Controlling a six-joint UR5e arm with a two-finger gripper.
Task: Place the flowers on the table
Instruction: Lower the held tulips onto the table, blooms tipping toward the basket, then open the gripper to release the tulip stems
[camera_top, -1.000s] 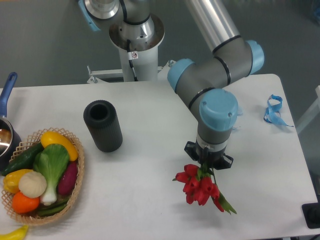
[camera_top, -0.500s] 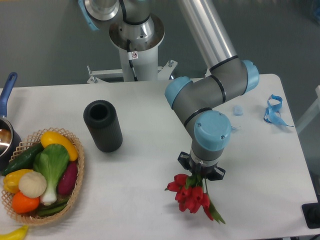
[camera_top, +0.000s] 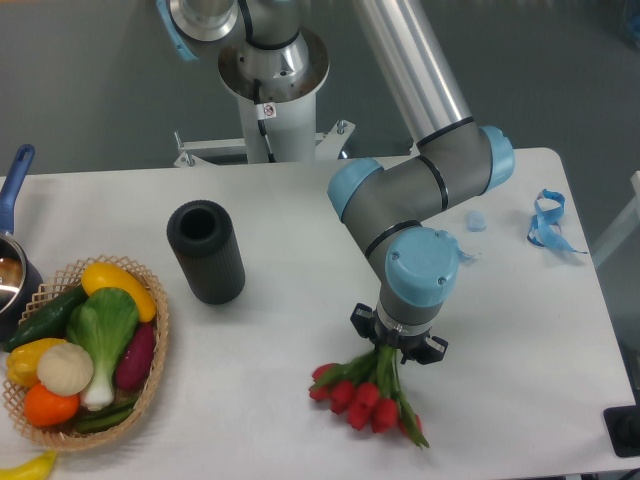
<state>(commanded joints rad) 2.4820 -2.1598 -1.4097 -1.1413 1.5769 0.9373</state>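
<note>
Camera view, fixed, overhead: gripper (camera_top: 397, 352) points straight down, fingers visible below wrist housing, appears clamped on stems of the flowers (camera_top: 362, 395); exact opening can't be read. Tulip bunch fans out directly below and toward viewer-left of tool, long axis running from grip down-left, red heads splayed low over or touching the table (camera_top: 290, 380), contact not confirmed. Heads soft, glossy red; stems and leaves slim green; tabletop smooth, plain white w/ rounded corners.

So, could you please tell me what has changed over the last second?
The tool has carried the flowers left and toward the table's front edge; the blooms now fan out low over it. Whether they were released is unclear. The black cylinder and vegetable basket stayed put.
</note>
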